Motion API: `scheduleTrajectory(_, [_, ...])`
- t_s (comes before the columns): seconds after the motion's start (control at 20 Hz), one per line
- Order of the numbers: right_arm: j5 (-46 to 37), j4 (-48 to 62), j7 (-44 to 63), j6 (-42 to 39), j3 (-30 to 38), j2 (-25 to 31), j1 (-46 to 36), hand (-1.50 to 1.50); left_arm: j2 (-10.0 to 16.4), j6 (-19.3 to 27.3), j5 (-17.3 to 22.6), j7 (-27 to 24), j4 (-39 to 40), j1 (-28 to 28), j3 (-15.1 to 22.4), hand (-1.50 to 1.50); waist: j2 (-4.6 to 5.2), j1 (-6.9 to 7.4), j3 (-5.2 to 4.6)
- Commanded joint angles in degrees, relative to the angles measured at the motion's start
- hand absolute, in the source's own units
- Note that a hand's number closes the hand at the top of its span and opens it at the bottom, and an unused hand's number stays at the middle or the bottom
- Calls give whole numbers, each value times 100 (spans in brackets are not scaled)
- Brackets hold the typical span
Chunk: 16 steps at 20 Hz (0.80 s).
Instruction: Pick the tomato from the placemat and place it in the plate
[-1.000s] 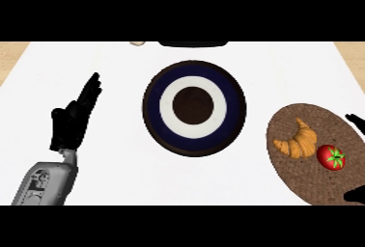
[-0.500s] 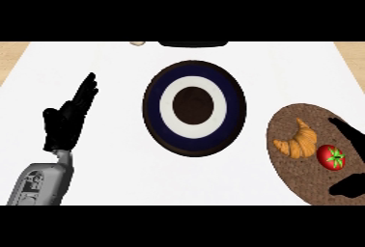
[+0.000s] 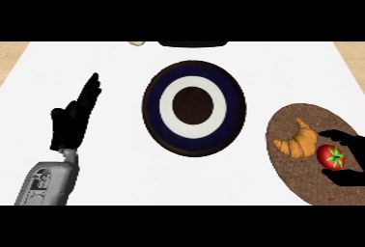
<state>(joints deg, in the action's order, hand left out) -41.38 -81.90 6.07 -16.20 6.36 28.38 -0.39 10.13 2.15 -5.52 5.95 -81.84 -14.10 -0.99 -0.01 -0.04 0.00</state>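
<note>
The red tomato [image 3: 330, 157] lies on the round brown placemat [image 3: 299, 181] at the right, just right of a croissant [image 3: 299, 140]. My right hand [image 3: 352, 161] comes in from the right edge and curls round the tomato, with fingers [image 3: 336, 137] over its far side and the thumb along its near side. The tomato still rests on the mat. The plate [image 3: 194, 107], dark blue with a white ring and a brown centre, sits at mid-counter, left of the mat. My left hand [image 3: 71, 123] rests open at the left, fingers pointing up.
A dark object [image 3: 192, 44] and a small pale item [image 3: 137, 43] lie at the counter's far edge. White counter surface lies between the plate and the placemat. The croissant lies between the tomato and the plate.
My right hand has come further in from the right edge, and its fingers and thumb have closed in around the tomato. The left hand has shifted only slightly.
</note>
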Motion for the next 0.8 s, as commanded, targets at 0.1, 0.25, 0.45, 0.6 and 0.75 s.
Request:
scheduleTrajectory(0.1, [-418,383,-119,288,19,-179,-460,150,152,-245,38,16,130,-171,-228,0,2,7,0])
scheduleTrajectory(0.25, [-352,1043,-832,434,401,146,-581,150,125,-298,16,-281,290,23,-265,0,5,8,0])
scheduleTrajectory(0.45, [-329,730,-879,762,491,-119,-475,150,-129,-165,-111,-565,602,-20,-165,0,6,-11,-1])
scheduleTrajectory(0.6, [-321,-175,-519,722,464,-355,-72,150,-150,-41,-155,22,-13,-72,-146,0,-6,-21,-1])
scheduleTrajectory(0.75, [-259,304,-406,475,439,-498,-327,150,21,-308,-41,-169,153,-37,-307,0,-1,-8,-1])
